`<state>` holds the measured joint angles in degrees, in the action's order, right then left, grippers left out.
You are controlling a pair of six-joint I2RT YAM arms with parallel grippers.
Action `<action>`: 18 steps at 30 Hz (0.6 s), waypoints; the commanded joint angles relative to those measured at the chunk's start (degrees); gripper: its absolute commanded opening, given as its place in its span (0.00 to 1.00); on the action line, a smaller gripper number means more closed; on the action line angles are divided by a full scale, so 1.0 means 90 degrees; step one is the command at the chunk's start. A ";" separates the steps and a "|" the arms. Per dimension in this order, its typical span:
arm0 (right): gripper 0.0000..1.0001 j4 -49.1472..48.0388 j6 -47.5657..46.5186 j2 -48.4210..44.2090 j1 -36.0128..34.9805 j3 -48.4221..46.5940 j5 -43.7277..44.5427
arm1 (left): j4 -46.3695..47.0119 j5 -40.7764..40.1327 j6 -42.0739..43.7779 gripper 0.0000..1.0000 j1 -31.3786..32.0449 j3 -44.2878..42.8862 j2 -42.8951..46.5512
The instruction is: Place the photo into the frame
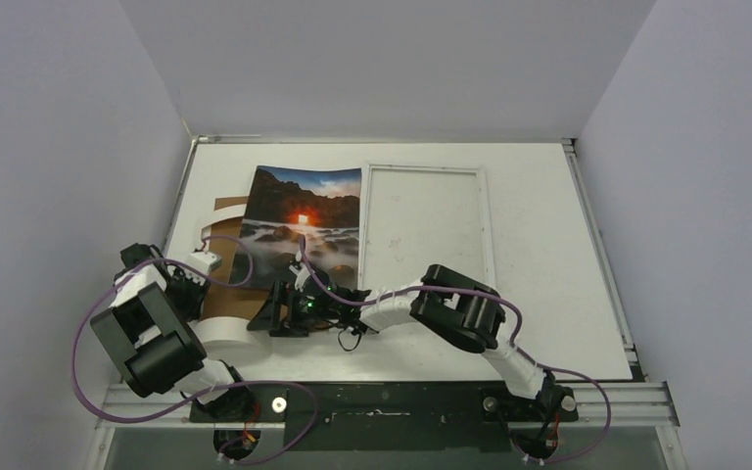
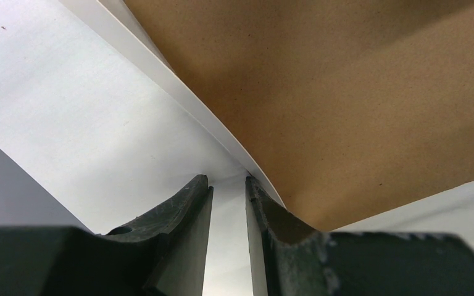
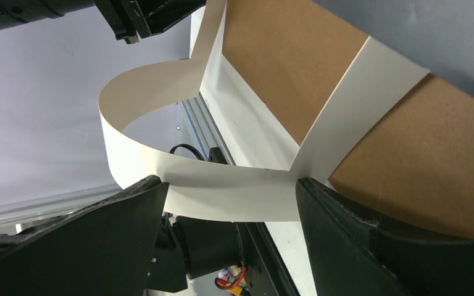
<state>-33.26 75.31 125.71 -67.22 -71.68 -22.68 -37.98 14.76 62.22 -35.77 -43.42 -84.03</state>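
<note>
Top view had the photo (image 1: 299, 220) lying just left of the frame (image 1: 421, 225), long sides parallel, a white paper strip curled up nearby. Left jaws were part open beside that curl; right jaws, nearer the frame, gaped wide around it.

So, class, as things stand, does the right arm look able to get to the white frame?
Probably yes: the frame lies flat with nothing on it, close beyond the right gripper, which is open. The photo only meets its left edge.
</note>
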 commanded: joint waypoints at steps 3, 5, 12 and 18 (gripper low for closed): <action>0.80 -0.0227 -0.0230 0.0343 0.0013 -0.0500 -0.0322 | -0.0403 0.0250 -0.0019 0.26 0.0016 0.0065 -0.0383; 0.80 -0.0338 -0.0214 0.0457 0.0023 -0.0592 -0.0418 | -0.0435 0.0281 -0.0028 0.26 -0.0022 0.0032 -0.0399; 0.80 -0.0266 -0.0243 0.0586 0.0090 -0.0959 -0.0542 | -0.0598 0.0393 -0.0042 0.25 -0.0255 -0.0207 -0.0410; 0.80 -0.0114 -0.0321 0.0596 0.0144 -0.0966 -0.0580 | -0.0816 0.0519 -0.0126 0.16 -0.0481 -0.0440 -0.0536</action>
<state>-33.26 73.84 131.28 -66.65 -78.32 -27.44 -41.21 17.39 61.65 -38.81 -46.76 -87.33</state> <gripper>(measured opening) 0.804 0.199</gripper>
